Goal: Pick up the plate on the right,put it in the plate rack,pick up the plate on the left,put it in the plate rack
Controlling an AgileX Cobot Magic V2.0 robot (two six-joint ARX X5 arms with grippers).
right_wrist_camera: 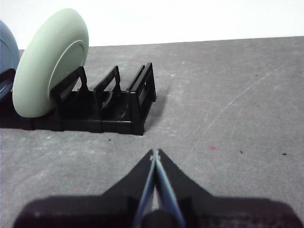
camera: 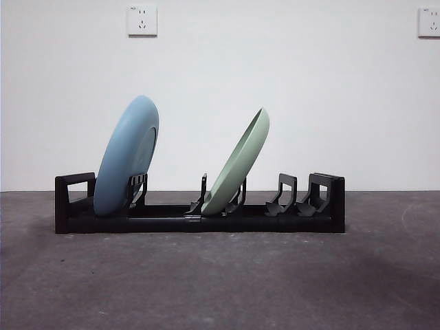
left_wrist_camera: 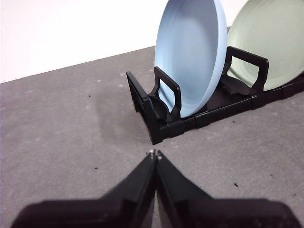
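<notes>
The long black plate rack (camera: 165, 221) stands across the middle of the table. A blue plate (camera: 127, 157) leans in its left slots and a pale green plate (camera: 239, 165) leans in slots near its middle. The left wrist view shows the blue plate (left_wrist_camera: 192, 57) and the green plate (left_wrist_camera: 268, 40) standing in the rack (left_wrist_camera: 156, 118). My left gripper (left_wrist_camera: 155, 153) is shut and empty, a short way off the rack's left end. My right gripper (right_wrist_camera: 155, 153) is shut and empty, apart from the rack's right end (right_wrist_camera: 140, 102), with the green plate (right_wrist_camera: 47, 66) beyond. Neither arm shows in the front view.
The table (camera: 220, 282) is dark grey and scuffed. A white wall stands behind it with two sockets (camera: 141, 20) high up. Two pairs of prongs (camera: 285, 196) at the rack's right part hold nothing.
</notes>
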